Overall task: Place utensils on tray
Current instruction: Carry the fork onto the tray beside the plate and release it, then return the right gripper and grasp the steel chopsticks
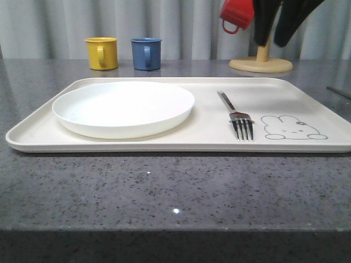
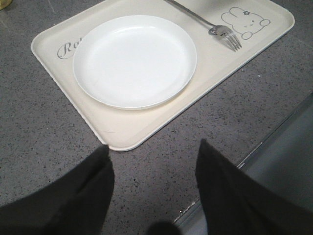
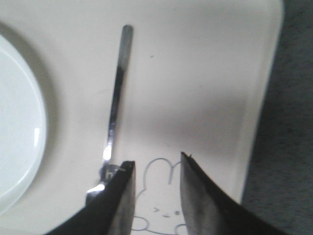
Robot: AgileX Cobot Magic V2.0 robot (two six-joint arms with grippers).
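The cream tray (image 1: 164, 141) lies across the table, with a grey rabbit drawing (image 1: 292, 127) at its near right. A round white plate (image 1: 123, 107) rests on its left half. To the right of the plate lies a silver fork (image 1: 237, 116), tines toward the front. High above the tray's right end, my right gripper (image 1: 271, 33) hangs open and empty. In the right wrist view it (image 3: 156, 160) is over the rabbit (image 3: 161, 196), with the fork (image 3: 115, 103) just beside one finger. My left gripper (image 2: 152, 149) is open and empty above bare table, off a corner of the tray (image 2: 122, 134).
A yellow mug (image 1: 102, 53) and a blue mug (image 1: 146, 53) stand behind the tray. A red mug (image 1: 236, 13) hangs on a wooden stand (image 1: 260, 64) at the back right. A thin dark item (image 1: 339, 92) lies at the table's right edge. The table's edge (image 2: 264, 142) runs near my left gripper.
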